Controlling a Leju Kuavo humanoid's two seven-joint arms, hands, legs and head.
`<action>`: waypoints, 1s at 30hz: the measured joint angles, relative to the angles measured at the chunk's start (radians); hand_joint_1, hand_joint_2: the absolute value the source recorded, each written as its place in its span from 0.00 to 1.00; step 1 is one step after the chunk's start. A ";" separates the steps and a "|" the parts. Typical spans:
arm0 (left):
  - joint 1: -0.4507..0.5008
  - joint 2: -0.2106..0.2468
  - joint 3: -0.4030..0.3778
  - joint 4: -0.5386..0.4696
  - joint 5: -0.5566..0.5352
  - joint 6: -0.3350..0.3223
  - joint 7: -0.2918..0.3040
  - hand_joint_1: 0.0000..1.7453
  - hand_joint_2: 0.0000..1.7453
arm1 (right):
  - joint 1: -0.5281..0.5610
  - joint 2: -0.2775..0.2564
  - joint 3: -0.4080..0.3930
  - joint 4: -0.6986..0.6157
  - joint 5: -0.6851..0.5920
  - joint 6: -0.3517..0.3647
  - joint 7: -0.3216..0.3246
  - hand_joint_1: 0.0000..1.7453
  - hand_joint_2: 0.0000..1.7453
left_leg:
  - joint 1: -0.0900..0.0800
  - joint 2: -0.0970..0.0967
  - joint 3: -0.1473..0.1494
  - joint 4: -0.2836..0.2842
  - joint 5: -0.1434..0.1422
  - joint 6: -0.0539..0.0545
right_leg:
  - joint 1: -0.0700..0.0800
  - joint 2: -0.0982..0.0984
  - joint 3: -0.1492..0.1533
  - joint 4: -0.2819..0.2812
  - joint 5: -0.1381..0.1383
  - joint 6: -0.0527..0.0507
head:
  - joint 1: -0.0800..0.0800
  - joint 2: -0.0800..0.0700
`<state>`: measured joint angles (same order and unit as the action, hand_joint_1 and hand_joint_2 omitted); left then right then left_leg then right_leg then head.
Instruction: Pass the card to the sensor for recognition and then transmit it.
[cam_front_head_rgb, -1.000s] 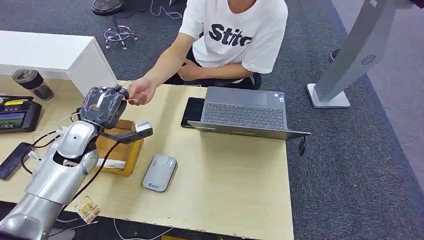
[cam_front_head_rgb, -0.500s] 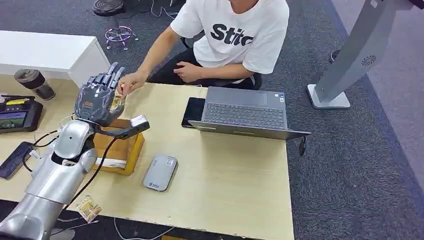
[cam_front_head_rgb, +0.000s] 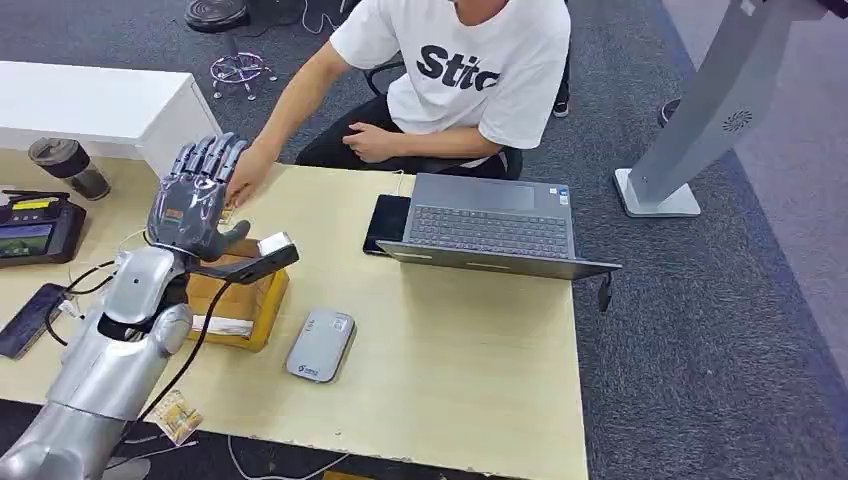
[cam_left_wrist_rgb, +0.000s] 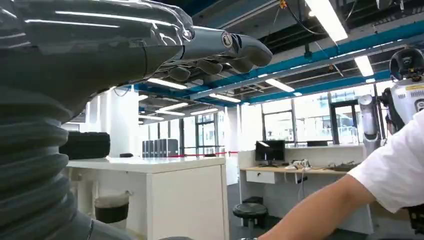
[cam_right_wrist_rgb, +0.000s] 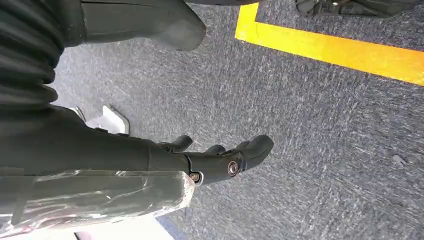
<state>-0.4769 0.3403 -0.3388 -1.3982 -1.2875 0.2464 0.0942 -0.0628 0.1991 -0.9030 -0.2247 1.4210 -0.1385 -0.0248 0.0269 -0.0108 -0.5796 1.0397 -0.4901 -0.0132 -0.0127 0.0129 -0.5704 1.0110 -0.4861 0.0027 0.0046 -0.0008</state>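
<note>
My left hand (cam_front_head_rgb: 193, 197) is raised over the table's left part with its fingers straight and spread, holding nothing. The left wrist view shows its fingers (cam_left_wrist_rgb: 220, 47) stretched out and empty. Just behind it a person's hand (cam_front_head_rgb: 243, 177) rests at the table's far edge. A small yellowish sliver, probably the card (cam_front_head_rgb: 229, 213), peeks out between that hand and mine. The grey sensor pad (cam_front_head_rgb: 319, 345) lies flat on the table nearer me, right of my arm. My right hand (cam_right_wrist_rgb: 220, 157) hangs over grey carpet, fingers loosely out and empty.
A cardboard box (cam_front_head_rgb: 238, 295) sits under my left forearm. An open laptop (cam_front_head_rgb: 490, 228) and a black phone (cam_front_head_rgb: 385, 222) lie to the right. A handheld terminal (cam_front_head_rgb: 35, 230), a cup (cam_front_head_rgb: 65, 166) and a phone (cam_front_head_rgb: 25, 320) are at the left. A seated person faces me.
My left hand went from curled to straight, spread fingers. The person's hand, which reached into my hand, has drawn back and down to the table's far edge with the card.
</note>
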 joint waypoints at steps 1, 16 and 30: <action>0.006 0.000 0.000 -0.013 0.003 -0.004 0.001 0.00 1.00 | 0.000 0.000 0.000 0.000 0.000 0.000 0.000 0.00 1.00 | 0.000 0.000 0.000 0.000 0.000 0.000 | 0.000 0.000 0.000 0.000 0.000 0.000 | 0.000 0.000; 0.027 0.002 0.000 -0.066 0.005 -0.010 0.003 0.00 1.00 | 0.000 0.000 0.000 0.000 0.000 0.000 0.000 0.00 1.00 | 0.000 0.000 0.000 0.000 0.000 0.000 | 0.000 0.000 0.000 0.000 0.000 0.000 | 0.000 0.000; 0.093 0.014 0.000 -0.156 0.052 -0.050 0.011 0.00 1.00 | 0.002 0.000 -0.007 0.000 -0.022 0.000 0.000 0.00 1.00 | 0.000 0.000 0.000 0.000 0.000 0.000 | 0.000 0.000 0.000 0.000 0.000 0.000 | 0.000 0.000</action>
<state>-0.3838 0.3540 -0.3391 -1.5546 -1.2356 0.1960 0.1049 -0.0612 0.1991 -0.9098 -0.2251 1.3992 -0.1385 -0.0248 0.0269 -0.0107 -0.5797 1.0396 -0.4902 -0.0132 -0.0127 0.0131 -0.5706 1.0109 -0.4863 0.0027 0.0046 -0.0008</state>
